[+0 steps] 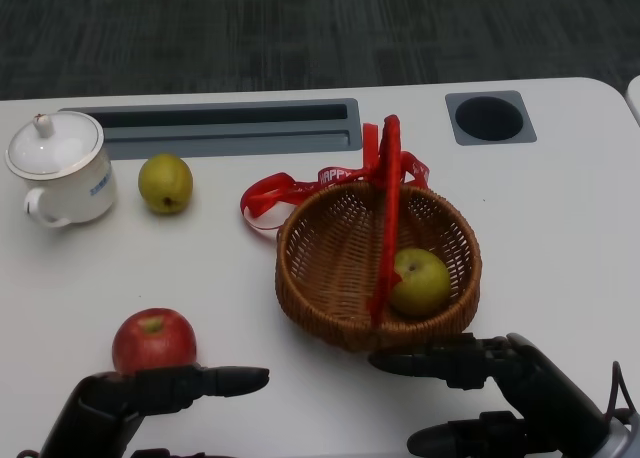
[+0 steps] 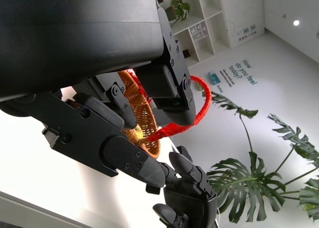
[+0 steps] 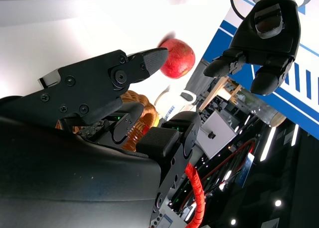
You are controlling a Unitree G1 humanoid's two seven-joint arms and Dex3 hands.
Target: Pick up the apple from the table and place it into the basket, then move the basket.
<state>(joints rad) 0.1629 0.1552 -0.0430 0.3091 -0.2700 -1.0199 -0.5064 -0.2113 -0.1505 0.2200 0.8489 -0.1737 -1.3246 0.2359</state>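
A red apple (image 1: 153, 340) lies on the white table near the front left; the right wrist view also catches this apple (image 3: 177, 57). My left hand (image 1: 150, 396) is just in front of it, fingers stretched out and holding nothing. The brown wicker basket (image 1: 318, 303) with a red handle (image 1: 389, 203) stands mid-table, a green fruit (image 1: 419, 281) inside. My right hand (image 1: 505, 393) is low by the basket's near wall, fingers apart and empty. I cannot tell whether it touches the wicker. The left wrist view shows the basket (image 2: 145, 126) past my fingers (image 2: 124, 156).
A second green fruit (image 1: 165, 183) and a white lidded mug (image 1: 58, 168) stand at the back left. A grey slot (image 1: 230, 126) and a round hole (image 1: 490, 118) are set in the table's far side. A red ribbon (image 1: 270, 198) trails from the basket.
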